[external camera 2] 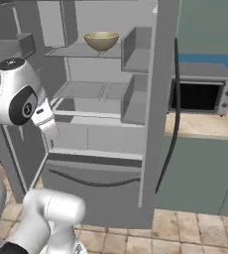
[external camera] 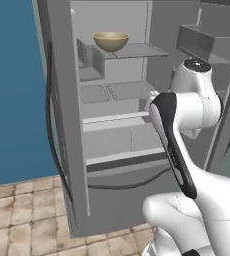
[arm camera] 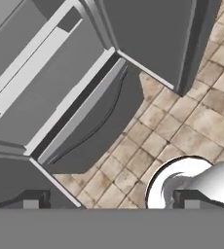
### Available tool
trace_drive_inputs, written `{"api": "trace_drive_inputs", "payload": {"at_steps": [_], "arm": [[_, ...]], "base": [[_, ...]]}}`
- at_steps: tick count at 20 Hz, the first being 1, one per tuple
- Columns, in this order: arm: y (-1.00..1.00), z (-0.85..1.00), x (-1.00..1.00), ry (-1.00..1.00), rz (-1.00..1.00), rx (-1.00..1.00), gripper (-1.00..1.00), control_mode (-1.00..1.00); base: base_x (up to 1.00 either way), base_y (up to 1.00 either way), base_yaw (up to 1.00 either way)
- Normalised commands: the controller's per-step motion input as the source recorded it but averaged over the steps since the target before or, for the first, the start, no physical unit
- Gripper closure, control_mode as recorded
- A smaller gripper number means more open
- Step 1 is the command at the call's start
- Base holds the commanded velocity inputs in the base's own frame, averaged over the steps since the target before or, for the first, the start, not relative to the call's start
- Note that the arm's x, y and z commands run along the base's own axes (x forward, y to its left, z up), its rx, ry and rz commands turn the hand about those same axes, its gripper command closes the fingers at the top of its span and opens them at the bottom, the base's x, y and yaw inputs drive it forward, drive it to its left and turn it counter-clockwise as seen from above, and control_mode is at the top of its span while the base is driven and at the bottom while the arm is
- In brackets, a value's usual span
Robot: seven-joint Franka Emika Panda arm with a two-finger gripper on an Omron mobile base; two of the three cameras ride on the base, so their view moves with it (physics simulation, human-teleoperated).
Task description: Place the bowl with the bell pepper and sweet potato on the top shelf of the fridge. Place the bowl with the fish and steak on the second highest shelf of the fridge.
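Observation:
A tan bowl (external camera: 111,41) (external camera 2: 101,40) stands on the top shelf (external camera: 142,50) (external camera 2: 69,50) of the open fridge. Its rim hides what lies in it, so I cannot tell which of the task's bowls it is. The other bowl is out of view. Below it lies the second highest shelf (external camera: 122,90) (external camera 2: 86,90). My gripper (arm camera: 111,198) is open with nothing between its fingertips (arm camera: 33,198). It hangs in front of the fridge's lower part and points down at the bottom drawer (arm camera: 89,121) and the tiled floor.
The fridge's doors (external camera: 62,125) (external camera 2: 163,99) stand open on both sides of my arm (external camera: 174,145). A microwave (external camera 2: 200,94) sits on the counter (external camera 2: 210,126) right of the fridge. Tiled floor (arm camera: 182,121) spreads in front, and a blue wall (external camera: 12,90) is on the left.

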Motion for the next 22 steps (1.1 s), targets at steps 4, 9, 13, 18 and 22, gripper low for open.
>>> {"api": "trace_drive_inputs", "payload": {"at_steps": [4,9,13,18,22], "arm": [[0.0,0.0,0.0,0.0,0.0,0.0,-1.0,1.0],[0.0,0.0,0.0,0.0,0.0,0.0,-1.0,1.0],[0.0,0.0,0.0,0.0,0.0,0.0,-1.0,1.0],[0.0,0.0,0.0,0.0,0.0,0.0,-1.0,1.0],[0.0,0.0,0.0,0.0,0.0,0.0,-1.0,1.0]], "base": [[-1.0,-0.12,-0.01],[-1.0,-0.86,-0.29],[-0.5,-1.0,-0.48],[0.05,-1.0,-0.45],[0.9,-1.0,-0.2]]}}
